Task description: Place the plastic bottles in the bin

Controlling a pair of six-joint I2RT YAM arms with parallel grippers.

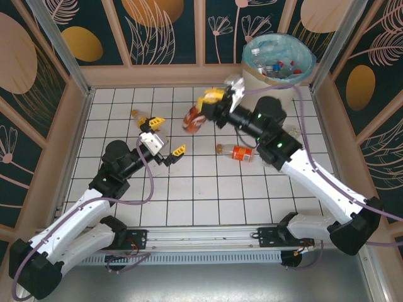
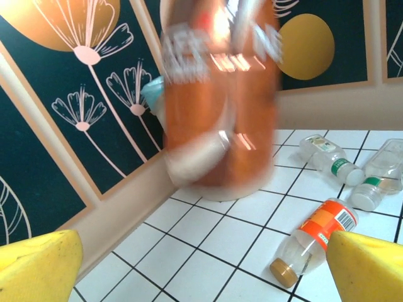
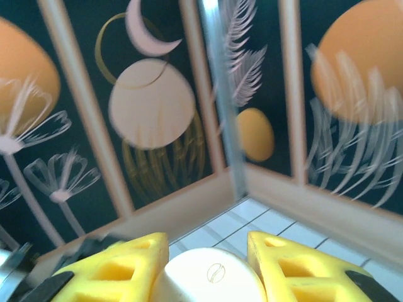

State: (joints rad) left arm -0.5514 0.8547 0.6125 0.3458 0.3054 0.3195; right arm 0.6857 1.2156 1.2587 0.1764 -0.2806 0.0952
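Observation:
A brown-orange plastic bottle hangs blurred above the tiled floor, and my right gripper is shut on its white cap between the yellow fingers. The same bottle looms large and blurred in the left wrist view. My left gripper stands wide open just left of it, with nothing between its fingers. An orange-labelled bottle with a gold cap lies on the floor under the right arm. The cream bin with a blue bag stands at the far right corner and holds several bottles.
Two clear bottles with green labels lie on the tiles beyond the orange-labelled bottle. A small bottle lies by the left gripper's far finger. Patterned walls with beige ledges enclose the white tiled floor.

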